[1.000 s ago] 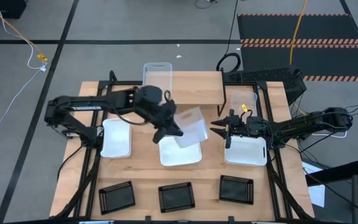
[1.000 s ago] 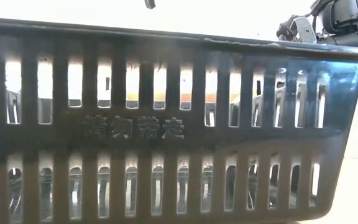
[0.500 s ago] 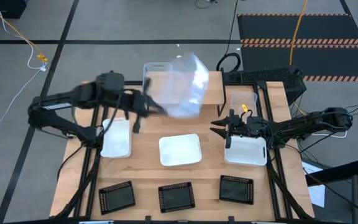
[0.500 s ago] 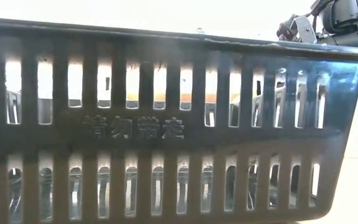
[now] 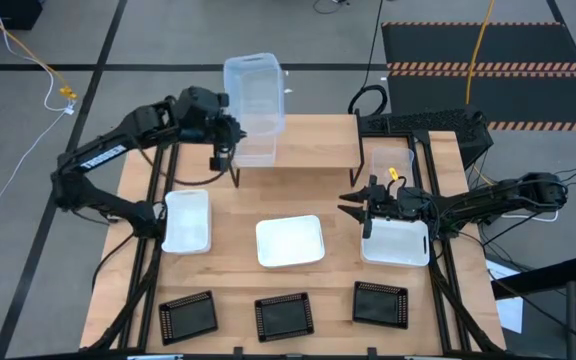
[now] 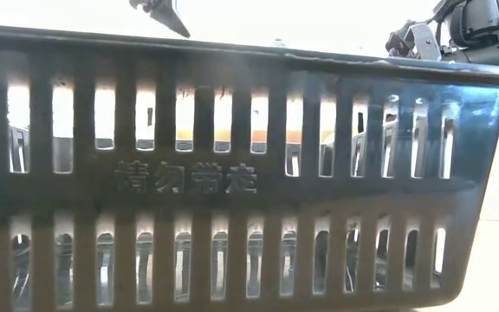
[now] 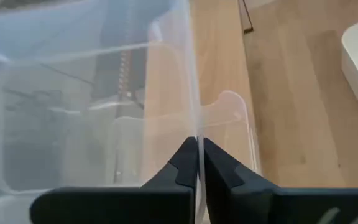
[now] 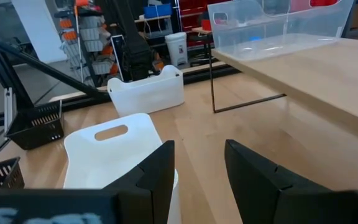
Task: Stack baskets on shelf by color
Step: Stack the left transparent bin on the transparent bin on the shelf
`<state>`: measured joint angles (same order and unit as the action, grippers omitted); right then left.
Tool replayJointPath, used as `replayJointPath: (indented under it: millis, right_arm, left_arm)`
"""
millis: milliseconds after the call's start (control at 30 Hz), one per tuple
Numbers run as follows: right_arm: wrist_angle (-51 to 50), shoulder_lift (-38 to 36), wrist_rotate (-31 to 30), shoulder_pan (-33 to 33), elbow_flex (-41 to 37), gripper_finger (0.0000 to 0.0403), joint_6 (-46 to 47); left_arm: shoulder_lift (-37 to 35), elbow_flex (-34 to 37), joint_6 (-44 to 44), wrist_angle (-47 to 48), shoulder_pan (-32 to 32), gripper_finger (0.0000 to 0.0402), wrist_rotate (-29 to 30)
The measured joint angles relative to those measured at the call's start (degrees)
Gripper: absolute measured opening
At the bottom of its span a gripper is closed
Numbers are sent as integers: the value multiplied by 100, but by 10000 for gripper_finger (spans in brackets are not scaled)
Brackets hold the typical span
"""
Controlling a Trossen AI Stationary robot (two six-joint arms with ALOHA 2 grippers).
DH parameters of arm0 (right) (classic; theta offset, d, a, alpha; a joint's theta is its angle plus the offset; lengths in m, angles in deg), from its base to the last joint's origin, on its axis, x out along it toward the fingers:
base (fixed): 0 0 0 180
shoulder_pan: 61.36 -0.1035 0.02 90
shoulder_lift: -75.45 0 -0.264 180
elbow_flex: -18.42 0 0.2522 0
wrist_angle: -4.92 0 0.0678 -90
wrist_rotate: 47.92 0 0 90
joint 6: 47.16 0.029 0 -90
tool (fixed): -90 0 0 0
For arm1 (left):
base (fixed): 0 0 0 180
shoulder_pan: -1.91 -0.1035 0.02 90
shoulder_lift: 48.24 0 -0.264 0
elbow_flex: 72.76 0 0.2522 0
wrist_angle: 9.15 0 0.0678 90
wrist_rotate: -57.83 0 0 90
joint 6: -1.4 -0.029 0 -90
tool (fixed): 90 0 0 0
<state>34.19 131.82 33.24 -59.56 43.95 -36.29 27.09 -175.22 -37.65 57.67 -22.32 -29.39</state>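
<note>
High view: the left gripper is clamped on the near wall of a clear basket, holding it over the left end of the shelf. A second clear basket sits on the shelf directly under the held one, and the two overlap in outline; whether they touch cannot be told. The left wrist view shows the two dark fingers pinched together with the held basket's thin clear wall between them, and the lower clear basket's rim and the shelf plank beyond. A third clear basket stands on the table just off the shelf's right end.

The right gripper hovers in front of the shelf's right end, just beside a white basket, with its fingers spread apart and holding nothing. Two more white baskets, one in front of the shelf's middle and one in front of its left end, lie on the table. Three black baskets make a row farthest from the shelf; one fills the low view.

A second ago the held basket hung tilted over the middle white basket, well in front of the shelf. Half a second ago it was swinging above the shelf's middle. Now it is level over the left end. The right arm has not moved.
</note>
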Motion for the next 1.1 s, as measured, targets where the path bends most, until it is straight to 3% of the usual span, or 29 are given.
replayJointPath:
  millis: [300, 533, 1100]
  right_arm:
    - [-160, 1, -4, 0, 0, 134, -107]
    - [-98, 1, -7, 0, 0, 134, -59]
    - [-86, 1, -7, 0, 0, 134, -61]
  left_arm:
    - [236, 0, 91, 912, -352, 17, -608]
    - [243, 0, 656, 1071, -365, 8, -595]
    - [243, 0, 923, 1062, -409, 83, -695]
